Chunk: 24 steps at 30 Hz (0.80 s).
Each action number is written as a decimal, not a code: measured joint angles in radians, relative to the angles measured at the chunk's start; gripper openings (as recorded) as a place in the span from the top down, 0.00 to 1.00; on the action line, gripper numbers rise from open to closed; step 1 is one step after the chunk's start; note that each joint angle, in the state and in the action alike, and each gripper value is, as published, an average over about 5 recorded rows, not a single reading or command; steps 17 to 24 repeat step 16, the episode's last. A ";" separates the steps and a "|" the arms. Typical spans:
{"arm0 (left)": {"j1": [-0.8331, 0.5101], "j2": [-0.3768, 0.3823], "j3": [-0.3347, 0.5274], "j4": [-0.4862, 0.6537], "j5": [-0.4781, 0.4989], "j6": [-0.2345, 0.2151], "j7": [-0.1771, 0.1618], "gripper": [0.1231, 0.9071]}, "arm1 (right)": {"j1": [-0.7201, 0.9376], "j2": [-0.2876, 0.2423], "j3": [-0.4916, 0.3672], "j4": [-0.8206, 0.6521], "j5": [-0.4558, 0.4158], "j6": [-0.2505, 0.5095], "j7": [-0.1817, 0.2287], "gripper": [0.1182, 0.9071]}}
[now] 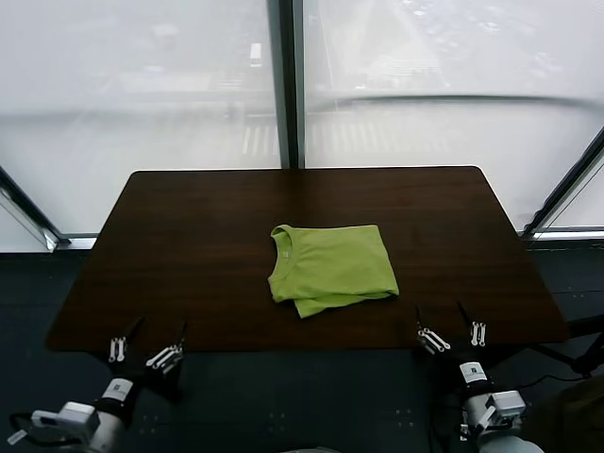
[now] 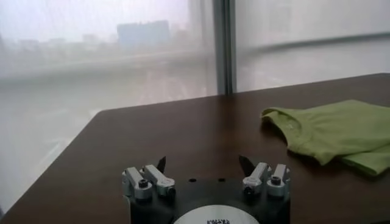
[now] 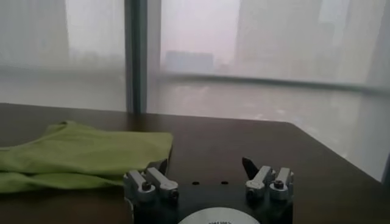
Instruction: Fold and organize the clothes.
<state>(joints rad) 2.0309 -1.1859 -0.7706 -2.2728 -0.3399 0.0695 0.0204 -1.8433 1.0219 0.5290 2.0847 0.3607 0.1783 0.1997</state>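
Observation:
The clothes, one lime-green T-shirt, lie folded into a compact rectangle near the middle of the dark table, round neck toward the left. The same shirt shows in the left wrist view and again in the right wrist view. My left gripper hangs open at the table's near left edge, well short of the shirt. At the near right edge my right gripper is open too, nothing between its fingers. In the wrist views the left gripper and the right gripper both point across the table with jaws spread.
Large frosted windows with a dark central post stand behind the table. The dark floor lies in front of the near table edge. Bare tabletop surrounds the shirt on all sides.

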 joint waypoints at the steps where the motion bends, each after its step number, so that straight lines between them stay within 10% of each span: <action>1: 0.002 -0.001 0.000 0.000 0.000 0.000 0.000 0.00 | 0.001 -0.001 -0.001 0.000 0.000 -0.001 0.000 0.00; 24: 0.005 -0.005 0.000 -0.002 0.004 -0.002 0.009 0.00 | 0.000 -0.002 -0.004 0.001 -0.001 -0.002 0.001 0.00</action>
